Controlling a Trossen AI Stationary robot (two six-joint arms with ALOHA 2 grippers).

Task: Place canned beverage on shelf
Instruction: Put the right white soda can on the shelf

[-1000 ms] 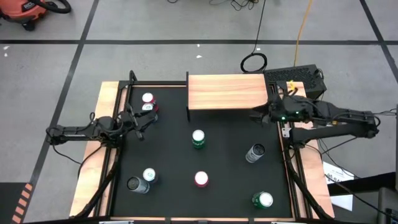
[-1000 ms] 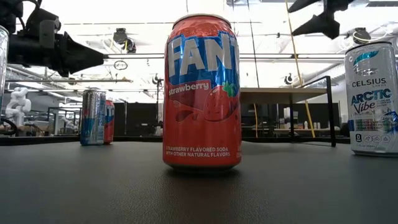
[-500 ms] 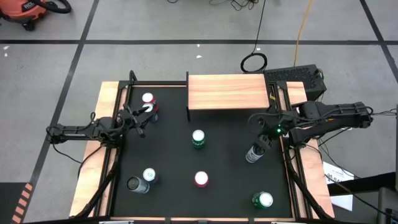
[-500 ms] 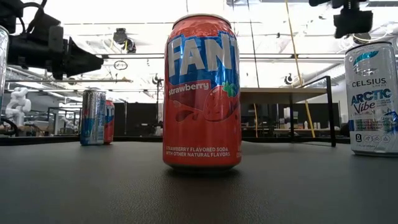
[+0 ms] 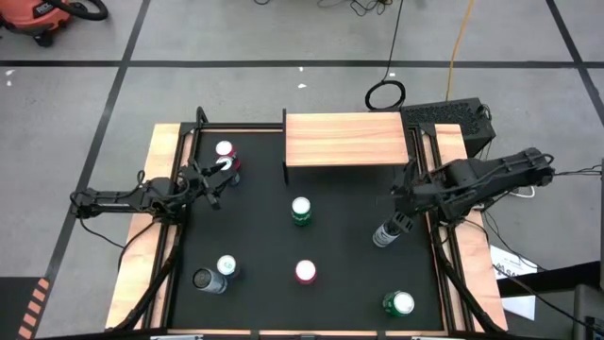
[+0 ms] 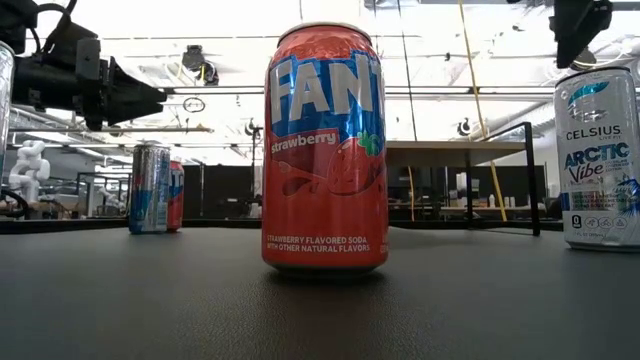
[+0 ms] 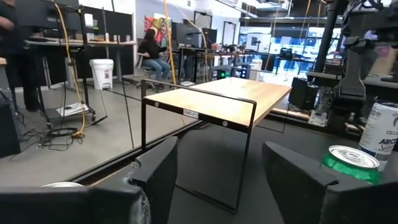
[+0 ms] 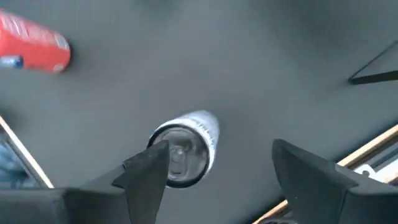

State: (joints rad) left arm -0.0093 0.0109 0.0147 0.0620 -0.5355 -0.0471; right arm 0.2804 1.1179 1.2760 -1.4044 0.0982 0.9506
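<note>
The shelf [image 5: 344, 139] stands at the table's far middle, and its wood top [image 7: 217, 102] also shows in the left wrist view. A white Celsius can [image 5: 383, 235] stands upright near the right edge. My right gripper [image 5: 403, 223] hangs open above it, pointing steeply down. In the right wrist view the can's top [image 8: 182, 151] lies below and between the fingers, close to one finger [image 8: 146, 171]. In the low view my right gripper [image 6: 580, 28] is above the can [image 6: 598, 155], clear of it. My left gripper [image 5: 219, 172] waits open and level at the left, beside two cans [image 5: 226, 156].
Other upright cans: a green one [image 5: 301, 211] mid-table, a red Fanta [image 5: 306, 272] toward the near edge, a green one [image 5: 399, 303] at the near right, and two [image 5: 215, 274] at the near left. Black frame rails run along the table's sides.
My right gripper has swung from beside the shelf's right end toward the near edge and tipped from nearly level to pointing steeply down, and it now stands over the Celsius can. No can has moved.
</note>
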